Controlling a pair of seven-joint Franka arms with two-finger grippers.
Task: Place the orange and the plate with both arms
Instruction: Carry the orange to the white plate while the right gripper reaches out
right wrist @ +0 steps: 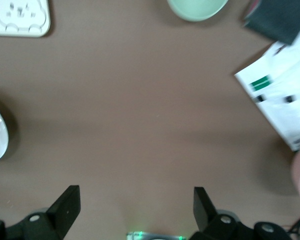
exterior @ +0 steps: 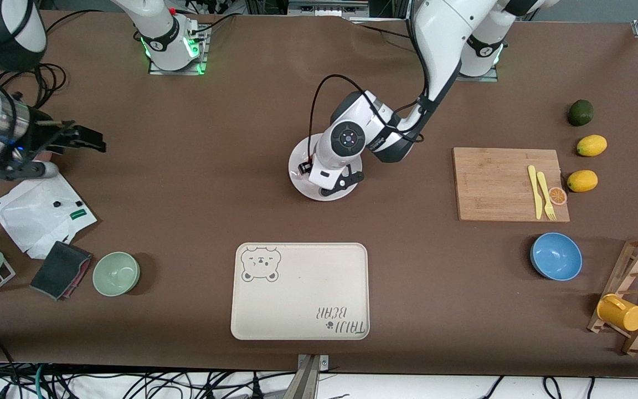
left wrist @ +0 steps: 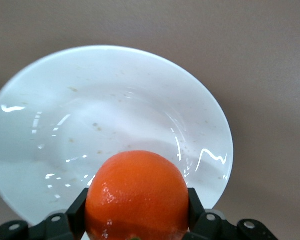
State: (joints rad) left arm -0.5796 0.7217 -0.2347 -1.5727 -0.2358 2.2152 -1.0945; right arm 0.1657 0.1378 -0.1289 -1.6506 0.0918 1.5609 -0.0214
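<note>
"TAIJI BEAR" printed with a bear face on beige tray [exterior: 300, 291] at camera-side table edge, with bare brown cloth between it and white plate [exterior: 297, 166] at mid-table. Left gripper [left wrist: 138, 220] over plate, fingers clamped on orange [left wrist: 137, 194]. Right gripper [right wrist: 136, 207] moving spread wide and empty, over bare cloth near white paper [exterior: 39, 210] at right arm's end

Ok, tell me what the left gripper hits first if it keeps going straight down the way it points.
Most likely the plate. The left gripper, jaws shut on the orange, points down over it, so the orange would probably touch the plate first. How high it hangs is unclear.
</note>
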